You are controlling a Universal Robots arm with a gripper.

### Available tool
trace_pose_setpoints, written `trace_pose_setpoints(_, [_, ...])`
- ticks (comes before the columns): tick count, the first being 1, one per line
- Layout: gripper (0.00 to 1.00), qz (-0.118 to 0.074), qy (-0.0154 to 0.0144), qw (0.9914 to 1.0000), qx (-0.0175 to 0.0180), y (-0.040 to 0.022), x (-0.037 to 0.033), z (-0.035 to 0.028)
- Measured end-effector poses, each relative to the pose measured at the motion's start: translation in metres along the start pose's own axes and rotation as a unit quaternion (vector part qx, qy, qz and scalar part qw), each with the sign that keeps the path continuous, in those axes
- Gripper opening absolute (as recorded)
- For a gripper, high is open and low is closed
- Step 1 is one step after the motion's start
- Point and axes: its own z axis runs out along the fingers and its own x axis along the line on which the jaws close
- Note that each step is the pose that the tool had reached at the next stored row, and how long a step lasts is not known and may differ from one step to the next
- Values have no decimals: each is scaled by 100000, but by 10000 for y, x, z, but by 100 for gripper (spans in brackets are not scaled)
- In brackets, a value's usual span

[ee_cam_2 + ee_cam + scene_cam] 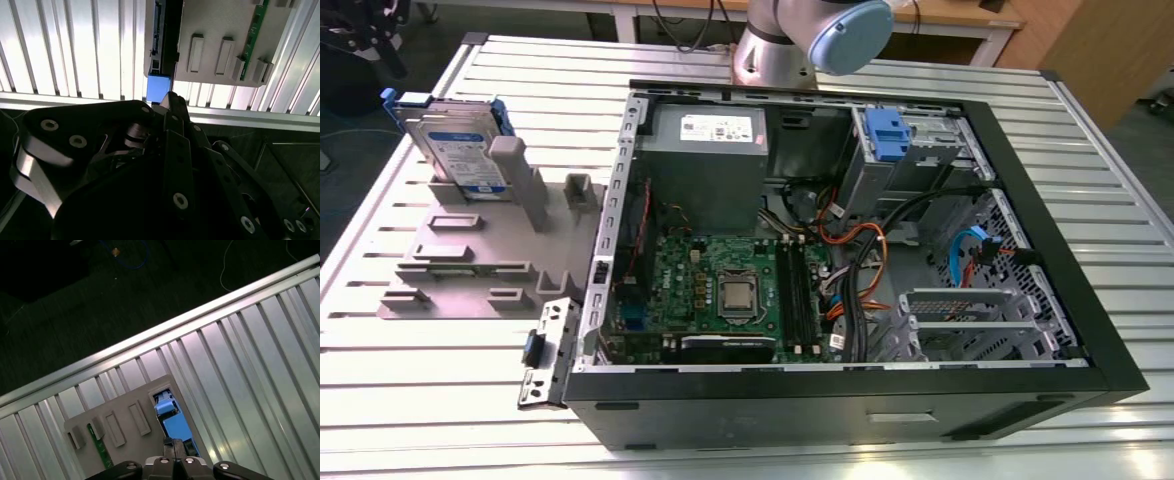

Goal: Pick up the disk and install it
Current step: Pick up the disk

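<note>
Above the upright silver-grey, blue-railed disk (458,150), my black gripper (172,441) hangs pressed together (empty); descending thus, I'd likely ram its end tab.

My claw (170,96) covers the disk's (158,86) near end in the second wrist view, whose edge crops the stand (225,40).

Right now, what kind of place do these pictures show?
Probably a robotics lab bench for computer assembly: an open computer case on a ribbed metal table, a grey fixture holding the disk, a robot arm behind.
</note>
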Motion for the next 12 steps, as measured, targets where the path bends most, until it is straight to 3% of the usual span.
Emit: trace_pose_setpoints(12, [11,-279,10,100000,-4,0,0,0])
